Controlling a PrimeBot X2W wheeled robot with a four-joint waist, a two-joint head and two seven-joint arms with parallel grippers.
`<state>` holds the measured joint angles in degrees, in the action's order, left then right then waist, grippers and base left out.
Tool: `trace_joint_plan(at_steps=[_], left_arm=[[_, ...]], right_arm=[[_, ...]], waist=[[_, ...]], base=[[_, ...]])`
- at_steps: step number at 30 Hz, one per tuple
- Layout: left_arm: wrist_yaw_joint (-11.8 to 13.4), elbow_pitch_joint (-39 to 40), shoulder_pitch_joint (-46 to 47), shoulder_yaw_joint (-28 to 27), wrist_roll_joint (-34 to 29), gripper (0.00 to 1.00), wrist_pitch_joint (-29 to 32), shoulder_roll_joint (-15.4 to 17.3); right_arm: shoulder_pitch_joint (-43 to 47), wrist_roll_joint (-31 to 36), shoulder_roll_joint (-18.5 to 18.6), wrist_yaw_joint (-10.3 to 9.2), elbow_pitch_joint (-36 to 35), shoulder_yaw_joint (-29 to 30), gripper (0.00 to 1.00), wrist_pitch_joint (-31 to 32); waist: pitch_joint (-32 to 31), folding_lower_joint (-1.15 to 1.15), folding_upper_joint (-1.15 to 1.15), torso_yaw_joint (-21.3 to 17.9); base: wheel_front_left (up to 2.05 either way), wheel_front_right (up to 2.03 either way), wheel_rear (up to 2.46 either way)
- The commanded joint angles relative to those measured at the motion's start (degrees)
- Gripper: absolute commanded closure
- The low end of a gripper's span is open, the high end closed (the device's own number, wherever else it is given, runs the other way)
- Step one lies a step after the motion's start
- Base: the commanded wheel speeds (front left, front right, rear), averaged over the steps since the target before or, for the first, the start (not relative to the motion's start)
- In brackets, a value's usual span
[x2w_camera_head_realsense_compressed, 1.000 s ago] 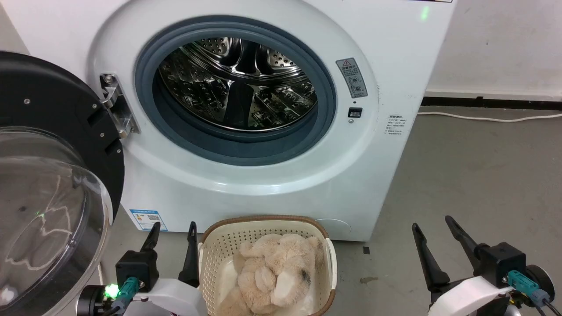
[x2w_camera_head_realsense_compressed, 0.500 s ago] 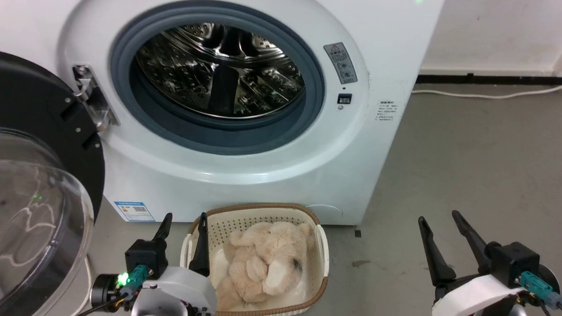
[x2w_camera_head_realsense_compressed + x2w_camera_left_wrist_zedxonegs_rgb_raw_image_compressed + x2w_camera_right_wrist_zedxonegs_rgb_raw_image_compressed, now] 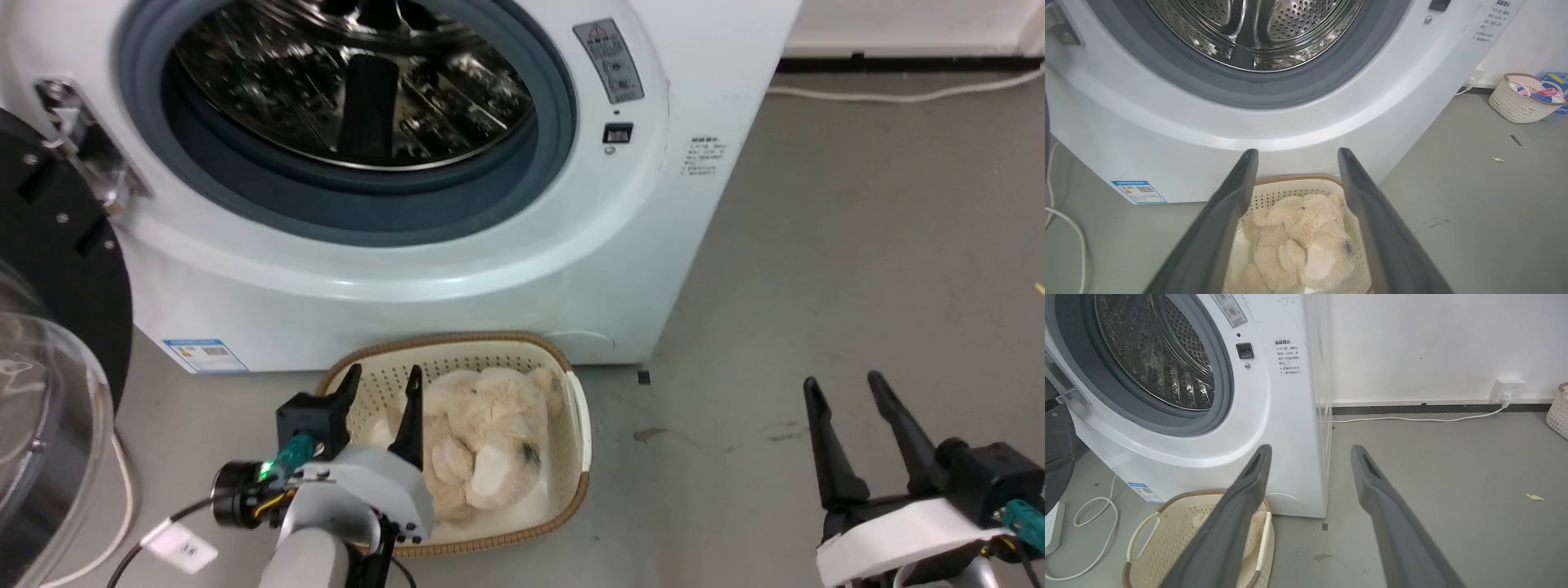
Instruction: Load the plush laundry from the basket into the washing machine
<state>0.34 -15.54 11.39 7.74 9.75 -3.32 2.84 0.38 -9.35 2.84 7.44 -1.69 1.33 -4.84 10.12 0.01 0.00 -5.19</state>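
Observation:
The cream plush laundry [image 3: 482,441] lies crumpled in the oval basket [image 3: 578,425], which stands on the floor against the front of the washing machine [image 3: 490,269]. The machine's steel drum [image 3: 351,82] is exposed, and its black-rimmed door [image 3: 49,269] is swung out at left. My left gripper [image 3: 384,374] is open over the basket's left half, its right finger above the plush's edge. In the left wrist view the left gripper [image 3: 1297,152] frames the plush [image 3: 1298,241] below it. My right gripper [image 3: 842,382] is open over bare floor, well right of the basket.
A white cable [image 3: 106,523] runs over the floor by the door at left. Another cable [image 3: 1412,419] leads along the wall to a socket [image 3: 1506,388]. A second basket [image 3: 1523,100] with coloured items stands far right by the wall. Grey floor stretches to the right of the machine.
The head camera has tilted down, so the whole picture has shifted up. My left gripper has moved forward and right, from beside the basket to over its left half. The right gripper has moved only a little.

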Motion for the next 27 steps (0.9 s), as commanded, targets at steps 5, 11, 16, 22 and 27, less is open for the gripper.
trace_joint_plan(at_steps=[5, 11, 16, 22, 27], left_arm=[[-0.09, -6.25, 6.06, 2.07, 1.62, 0.00, 1.92, 0.03], [0.32, -11.20, 9.88, 3.49, 2.48, 0.00, 4.46, 0.17], [0.93, -15.95, 13.46, 5.06, 3.24, 0.00, 7.32, 0.33], [2.24, -21.31, 17.69, 7.50, 3.55, 0.00, 10.74, 0.42], [3.63, -25.26, 21.50, 10.37, 2.91, 0.00, 13.76, 0.91]], right_arm=[[-2.23, -2.58, 0.01, 0.02, -1.02, 0.68, 0.00, -1.28], [-3.03, -4.20, 0.02, 0.03, -1.62, 1.07, 0.00, -1.88], [-3.90, -5.71, 0.02, 0.03, -2.38, 1.21, 0.00, -2.48], [-4.79, -7.41, 0.02, 0.03, -3.40, 1.31, 0.00, -3.20], [-5.20, -8.89, 0.02, 0.03, -4.30, 1.64, 0.00, -3.79]], waist=[[4.74, -0.01, 0.00, -1.70], [7.88, -0.01, 0.00, -2.73], [11.10, -0.01, 0.00, -3.65], [15.08, -0.01, 0.00, -4.48], [18.70, -0.01, 0.00, -4.98]], base=[[0.00, 0.00, 0.00], [0.00, 0.00, 0.00], [0.00, 0.00, 0.00], [0.00, 0.00, 0.00], [0.00, 0.00, 0.00]])
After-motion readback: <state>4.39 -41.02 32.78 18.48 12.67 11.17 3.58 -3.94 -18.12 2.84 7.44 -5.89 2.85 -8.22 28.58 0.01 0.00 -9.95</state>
